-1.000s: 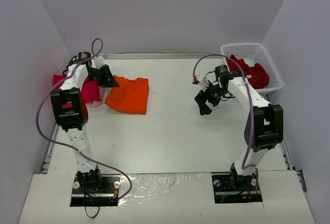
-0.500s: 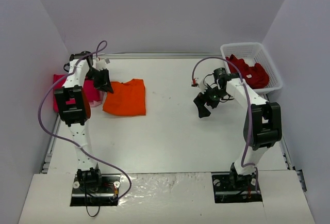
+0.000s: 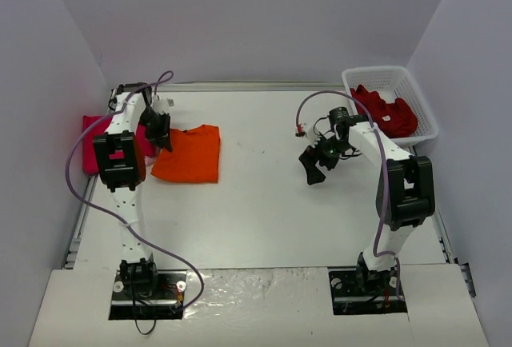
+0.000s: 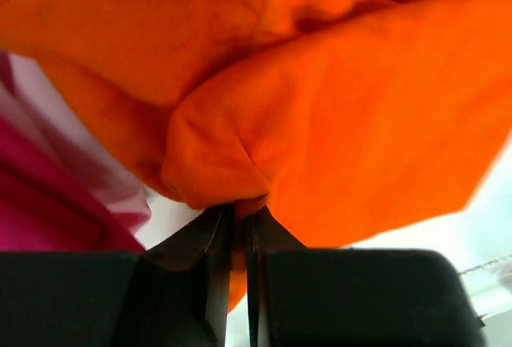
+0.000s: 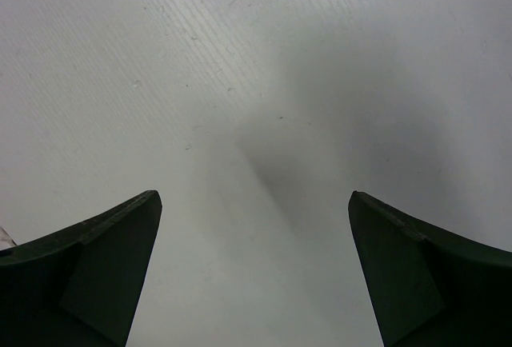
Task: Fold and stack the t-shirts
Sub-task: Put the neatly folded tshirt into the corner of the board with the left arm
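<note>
The left gripper (image 4: 242, 215) is pinched tight on a bunched fold at the orange t-shirt's (image 3: 190, 155) left edge (the magenta t-shirt (image 3: 94, 133) lies just left of it). Well right of the orange t-shirt, the right gripper (image 3: 314, 169) hangs spread wide and empty over bare table (image 3: 256, 211). Dark red t-shirts (image 3: 390, 113) fill the basket (image 3: 376, 71) farther right.

table (image 3: 264, 203): white | on it: orange t-shirt (image 3: 192, 155) left, magenta t-shirt (image 3: 94, 131) left edge, basket (image 3: 374, 70) far-right corner

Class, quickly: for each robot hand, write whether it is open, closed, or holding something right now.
Left hand: closed, pinching a fold of the orange t-shirt.
Right hand: open, holding nothing, over the table.
</note>
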`<state>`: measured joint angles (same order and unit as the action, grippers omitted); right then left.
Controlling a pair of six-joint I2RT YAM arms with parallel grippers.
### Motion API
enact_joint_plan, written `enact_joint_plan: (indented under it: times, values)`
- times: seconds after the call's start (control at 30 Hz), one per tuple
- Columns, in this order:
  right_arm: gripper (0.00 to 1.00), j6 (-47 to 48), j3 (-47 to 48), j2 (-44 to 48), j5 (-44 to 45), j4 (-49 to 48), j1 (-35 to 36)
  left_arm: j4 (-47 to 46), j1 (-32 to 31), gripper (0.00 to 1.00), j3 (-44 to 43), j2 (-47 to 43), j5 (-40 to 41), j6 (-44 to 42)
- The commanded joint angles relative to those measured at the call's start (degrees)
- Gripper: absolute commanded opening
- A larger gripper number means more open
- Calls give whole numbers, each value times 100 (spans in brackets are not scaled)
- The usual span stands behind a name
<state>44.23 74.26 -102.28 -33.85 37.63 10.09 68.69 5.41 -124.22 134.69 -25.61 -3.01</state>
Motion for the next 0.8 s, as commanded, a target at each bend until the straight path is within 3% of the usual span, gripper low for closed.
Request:
enact_joint_plan:
  times: [0.0,0.5,0.77]
  values:
    - [100,-2,-61,-55,18,157,72,303,-154,2,-14,109,493,-112]
    - [100,-63,-78,-196,203,122,195,461,-998,2,-1226,295,2507,-657]
    - [100,-72,-96,-231,282,131,231,514,-1209,2,-1438,163,3237,-780]
